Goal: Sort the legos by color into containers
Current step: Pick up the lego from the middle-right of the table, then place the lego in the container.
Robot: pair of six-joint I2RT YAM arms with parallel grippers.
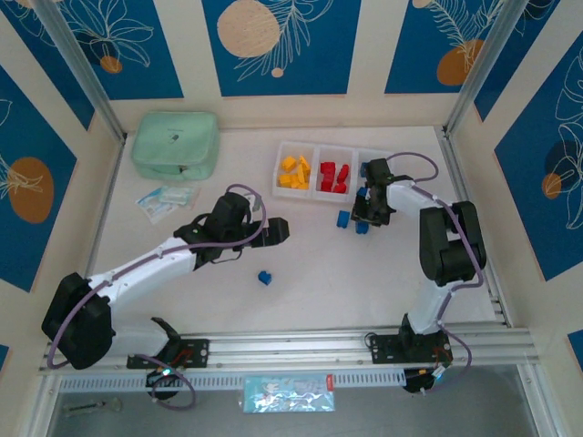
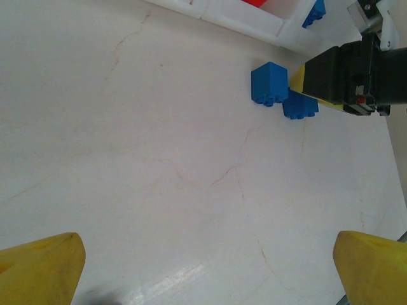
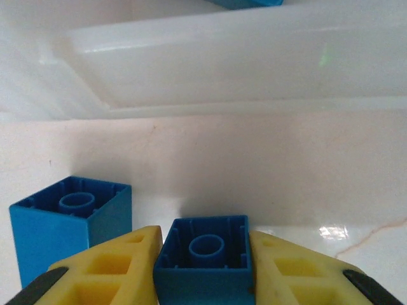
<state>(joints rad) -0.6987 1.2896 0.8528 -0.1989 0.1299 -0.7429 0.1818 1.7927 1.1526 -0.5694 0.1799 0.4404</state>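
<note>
The white three-compartment tray point(image 1: 318, 191) lies at the back, with yellow legos point(image 1: 294, 171) in its left compartment, red legos point(image 1: 334, 176) in the middle and a blue lego point(image 2: 314, 11) in the right one. Just in front of it, my right gripper point(image 3: 205, 238) is shut on a blue lego point(image 3: 205, 260) resting stud-side down on the table, both pads touching its sides. A second blue lego point(image 3: 70, 222) stands close to its left. Another blue lego point(image 1: 264, 278) lies alone mid-table. My left gripper point(image 1: 278, 230) hovers open over bare table, its yellow fingertips point(image 2: 38, 270) wide apart.
A mint-green zippered pouch point(image 1: 175, 144) sits at the back left, with a small plastic packet point(image 1: 166, 200) in front of it. Metal rails point(image 1: 291, 346) run along the near edge, and patterned walls close in the sides and back.
</note>
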